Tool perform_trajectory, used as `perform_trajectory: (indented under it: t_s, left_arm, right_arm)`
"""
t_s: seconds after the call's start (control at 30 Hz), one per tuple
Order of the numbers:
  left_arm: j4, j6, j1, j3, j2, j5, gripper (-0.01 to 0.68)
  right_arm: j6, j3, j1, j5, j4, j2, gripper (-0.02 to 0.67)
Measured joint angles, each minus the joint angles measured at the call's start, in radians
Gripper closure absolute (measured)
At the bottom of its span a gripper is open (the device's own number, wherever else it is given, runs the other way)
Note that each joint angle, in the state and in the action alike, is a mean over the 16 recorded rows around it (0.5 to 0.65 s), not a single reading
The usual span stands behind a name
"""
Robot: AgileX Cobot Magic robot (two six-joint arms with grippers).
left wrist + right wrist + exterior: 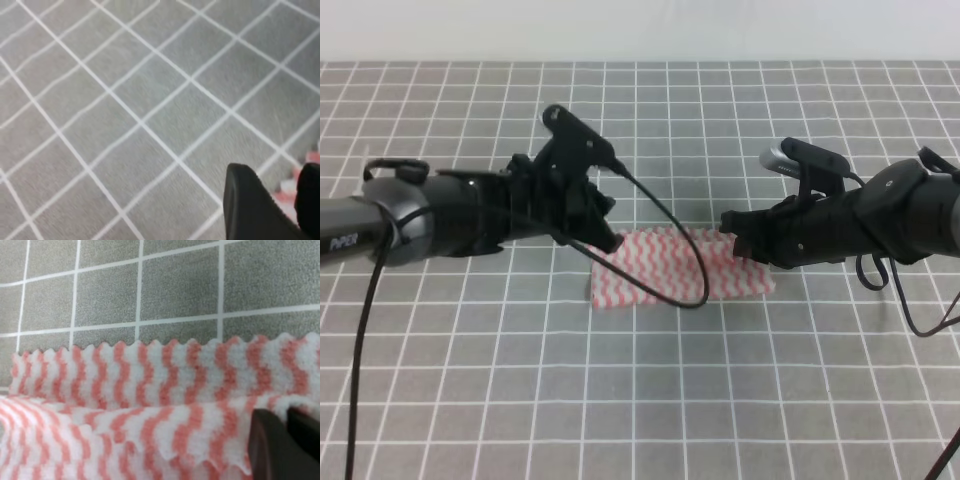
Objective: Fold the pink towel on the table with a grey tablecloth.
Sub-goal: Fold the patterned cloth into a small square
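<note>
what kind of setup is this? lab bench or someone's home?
Likely a lab test bench: grey grid-printed tablecloth under a plain pale wall, only one pink towel on it, left gripper and right gripper at its edges.

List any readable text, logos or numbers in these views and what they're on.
One white mark on the left arm's black casing at the left edge of the high view: cut off and too blurred to read.
Pink towel, grey tablecloth: no text, only stripes and grid lines.
</note>
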Motion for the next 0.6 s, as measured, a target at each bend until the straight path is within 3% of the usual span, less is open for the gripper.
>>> perform_trajectory:
  t_s: [0.6]
  left_arm:
    - [0.013,-0.152,0.000,0.081,-0.005,0.217,0.555]
  right_arm:
    - [0.000,0.000,0.000,0.000,0.000,0.000,0.662]
